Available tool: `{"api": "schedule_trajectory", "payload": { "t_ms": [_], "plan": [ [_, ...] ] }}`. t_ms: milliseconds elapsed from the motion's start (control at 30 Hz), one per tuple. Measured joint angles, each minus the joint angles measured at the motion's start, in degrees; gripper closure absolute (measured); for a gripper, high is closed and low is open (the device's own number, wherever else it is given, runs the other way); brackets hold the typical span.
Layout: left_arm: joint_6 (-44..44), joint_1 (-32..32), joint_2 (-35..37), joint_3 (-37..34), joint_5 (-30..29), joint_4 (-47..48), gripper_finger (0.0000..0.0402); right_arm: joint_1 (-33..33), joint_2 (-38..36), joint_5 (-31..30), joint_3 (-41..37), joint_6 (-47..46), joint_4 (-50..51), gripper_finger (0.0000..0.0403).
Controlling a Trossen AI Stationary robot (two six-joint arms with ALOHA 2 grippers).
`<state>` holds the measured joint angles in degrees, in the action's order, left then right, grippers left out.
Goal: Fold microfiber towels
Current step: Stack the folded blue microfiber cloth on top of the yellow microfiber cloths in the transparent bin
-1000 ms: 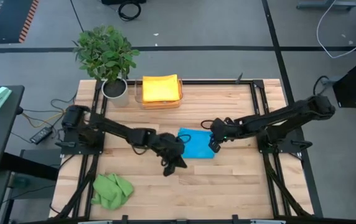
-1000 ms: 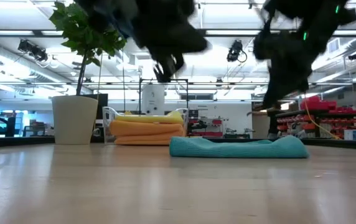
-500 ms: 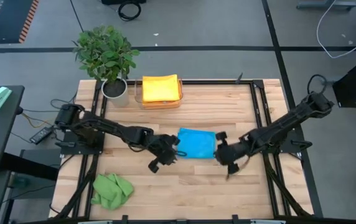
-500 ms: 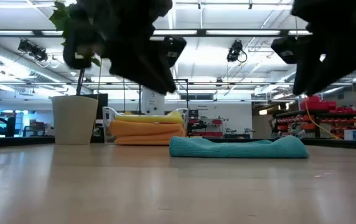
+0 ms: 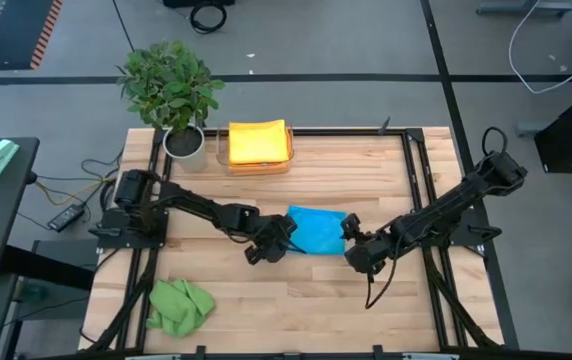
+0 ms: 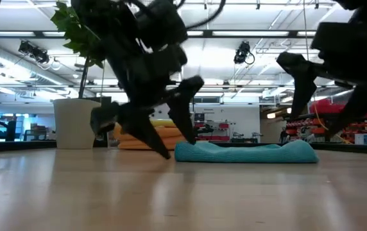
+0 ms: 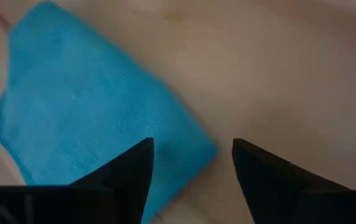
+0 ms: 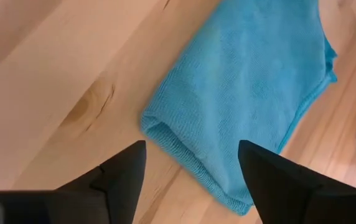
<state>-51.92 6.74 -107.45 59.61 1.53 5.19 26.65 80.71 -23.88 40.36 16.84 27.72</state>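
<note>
High view: blue towel (image 5: 317, 231) lying folded and flat at mid-tabletop (image 5: 386, 180), left end effector (image 5: 269, 243) just beside its left edge, right end effector (image 5: 358, 248) just beside its right edge, neither holding cloth. Yellow and orange towels (image 5: 259, 142) stacked folded in a clear tray (image 5: 258, 165) at the far edge, beside a potted plant (image 5: 172, 88). Green towel (image 5: 179, 305) crumpled near the front left corner, not yet folded. By count: one blue, one green, one stack in the tray whose number cannot be told from above; one tray, one plant, two arms.

Low view: blue towel (image 6: 246, 152) seen as a low, even bundle resting on the wood, fold apparently finished. Folded stack (image 6: 146, 133) behind it, showing at least a yellow layer over orange ones. Dark end effectors hanging just above the surface at either end of the blue cloth.

Left wrist view: fingers (image 7: 126, 171) spread apart, empty, blue towel (image 7: 84, 118) ahead and below.

Right wrist view: fingers (image 8: 123, 173) likewise wide and empty over the rolled edge of the blue towel (image 8: 252, 99).

Judged progress: well along; probably left are moving the blue one to the stack and folding the green.
</note>
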Motion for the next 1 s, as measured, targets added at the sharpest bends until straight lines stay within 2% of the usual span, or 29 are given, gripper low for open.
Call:
{"api": "schedule_trajectory", "payload": {
  "t_ms": [200, 500, 733, 867, 1000],
  "plan": [
    [-1.71, -1.47, -1.56, 0.09, 0.33, -0.92, 0.0169, 0.00, -0.04, 1.01, -3.88, 4.58, -7.45, 0.0137],
    [-1.32, -2.84, -1.99, 0.09, 3.56, -0.81, 0.0205, -1.21, -0.03, 3.67, -12.03, 3.14, -19.65, 0.0146],
    [-0.80, -3.26, -3.53, 0.11, 4.73, -1.40, 0.0234, -4.41, 0.11, 4.89, -14.35, 2.67, -27.57, 0.0178],
    [2.15, -4.01, -4.59, 0.18, 5.29, -2.29, 0.0246, -5.67, 2.76, 6.24, -14.32, 2.06, -28.26, 0.0200],
    [5.48, -4.66, -4.79, 0.16, 5.68, -2.80, 0.0263, -5.75, 4.93, 6.97, -14.16, -2.84, -28.59, 0.0249]
  ]
}}
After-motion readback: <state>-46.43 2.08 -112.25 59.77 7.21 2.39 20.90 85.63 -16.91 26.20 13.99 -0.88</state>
